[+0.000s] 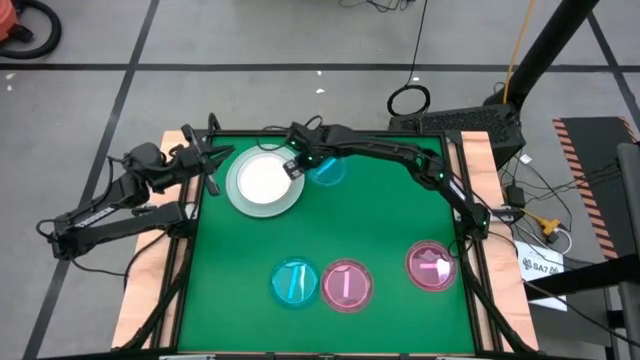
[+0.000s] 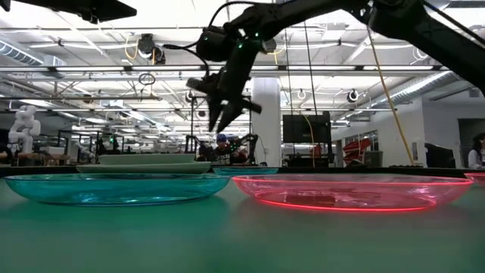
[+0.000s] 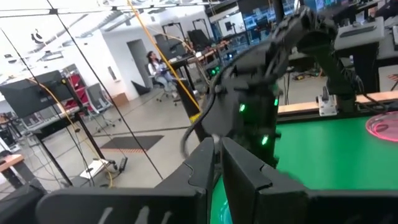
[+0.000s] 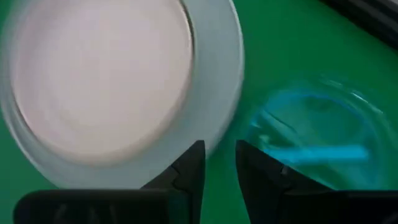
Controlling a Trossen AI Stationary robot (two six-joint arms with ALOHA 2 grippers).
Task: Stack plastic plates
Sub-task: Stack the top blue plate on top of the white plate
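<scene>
High view: I'm hovering the right gripper [image 1: 296, 165], fingers slightly parted and empty, between the stack of large plates [image 1: 264, 182] and a cyan plate [image 1: 327, 170]. The left gripper [image 1: 207, 152], fingers pressed together, is waiting at the table's left edge.

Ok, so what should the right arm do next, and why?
Probably move to the cyan plate beside the stack and grip its rim. The right gripper hangs empty, fingers apart, above the gap between them, and that small plate is the nearest one still unstacked.
</scene>
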